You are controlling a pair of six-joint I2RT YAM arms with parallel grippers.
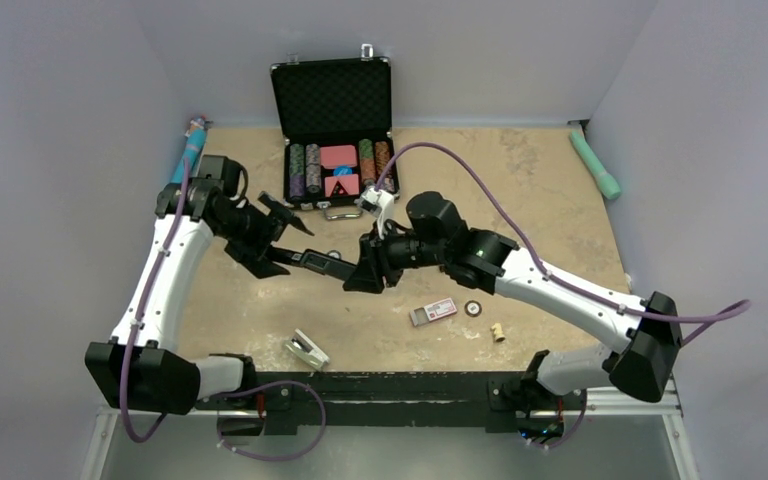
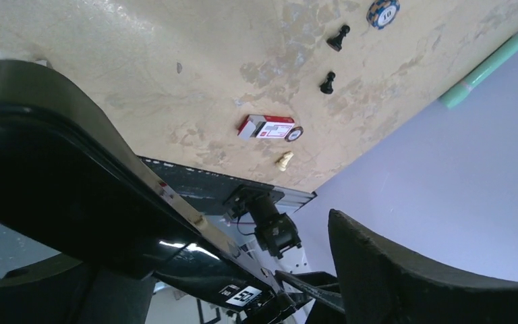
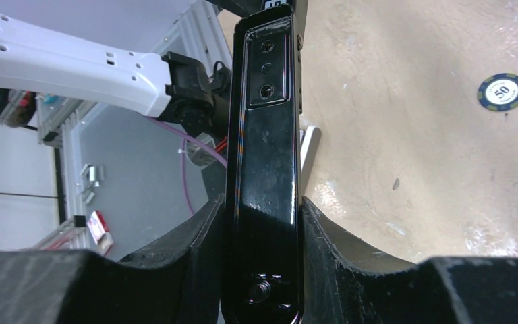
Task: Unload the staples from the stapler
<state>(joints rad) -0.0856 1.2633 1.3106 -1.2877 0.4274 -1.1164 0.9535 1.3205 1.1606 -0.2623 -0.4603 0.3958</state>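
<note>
The black stapler is held off the table between the two arms. My right gripper is shut on its right end. In the right wrist view both fingers press the stapler's glossy body from the sides. My left gripper is open around the stapler's left end. In the left wrist view the stapler with its metal rail lies by one side, and the other finger stands well apart from it. I see no staples.
A red-and-white box, a ring-shaped chip and a small beige piece lie right of centre. A pale grey-white piece lies near the front edge. An open poker case stands at the back. A green tube lies back right.
</note>
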